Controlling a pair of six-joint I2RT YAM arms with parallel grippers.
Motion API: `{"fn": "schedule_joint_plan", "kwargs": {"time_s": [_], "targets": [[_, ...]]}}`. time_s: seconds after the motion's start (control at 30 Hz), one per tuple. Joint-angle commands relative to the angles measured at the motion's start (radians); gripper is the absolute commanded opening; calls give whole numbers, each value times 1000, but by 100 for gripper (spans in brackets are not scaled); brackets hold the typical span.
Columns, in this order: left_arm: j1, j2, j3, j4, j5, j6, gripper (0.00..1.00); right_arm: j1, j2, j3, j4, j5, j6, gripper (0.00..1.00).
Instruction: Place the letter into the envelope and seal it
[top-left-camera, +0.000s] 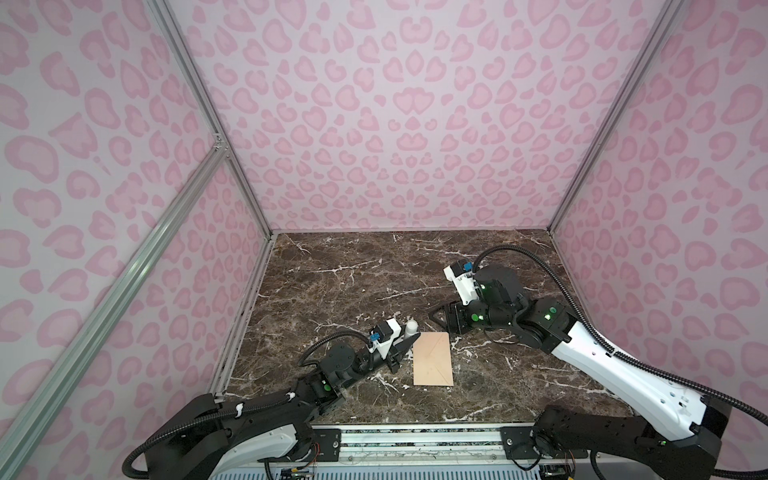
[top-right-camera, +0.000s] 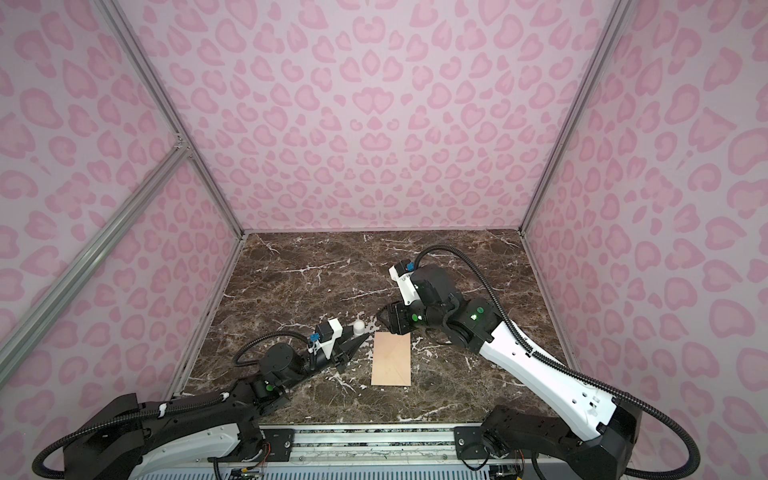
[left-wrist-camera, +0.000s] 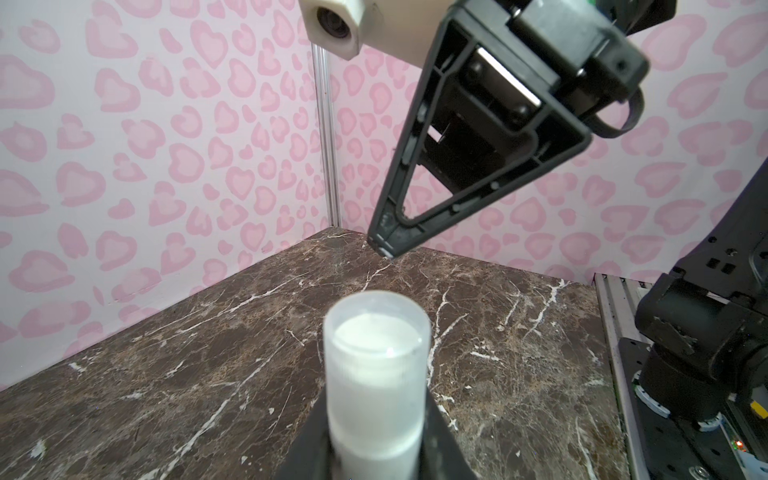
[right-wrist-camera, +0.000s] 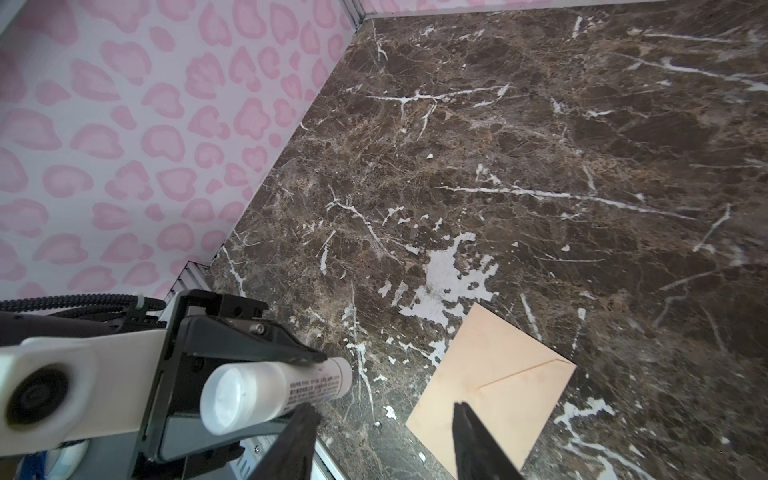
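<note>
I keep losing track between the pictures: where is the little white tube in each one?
Top view: white tube below centre, left of the envelope's far corner.
Top view: same spot.
Left wrist: bottom centre, close up.
Right wrist: bottom left.
Landmark: the envelope, missing only from the left wrist view.

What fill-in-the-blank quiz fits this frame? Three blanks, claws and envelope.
The left claw grips a ___ tube.
The envelope lies ___ on the table.
The right claw hovers ___, holding nothing.
Missing: white; flat; open.
</note>
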Motion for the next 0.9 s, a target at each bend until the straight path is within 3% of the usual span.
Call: {"fn": "schedule_joint_plan", "kwargs": {"time_s": [0.0,0.47,0.87], "targets": [[1,-11,-2,2,-5,-9,4,0,-5,-12,123,-84,40,55],[1,-9,20,-3,-2,4,4,37,49,25,120,-132,38,56],[1,-12,29,18,-10,16,4,85,113,30,10,-60,-33,50]]}}
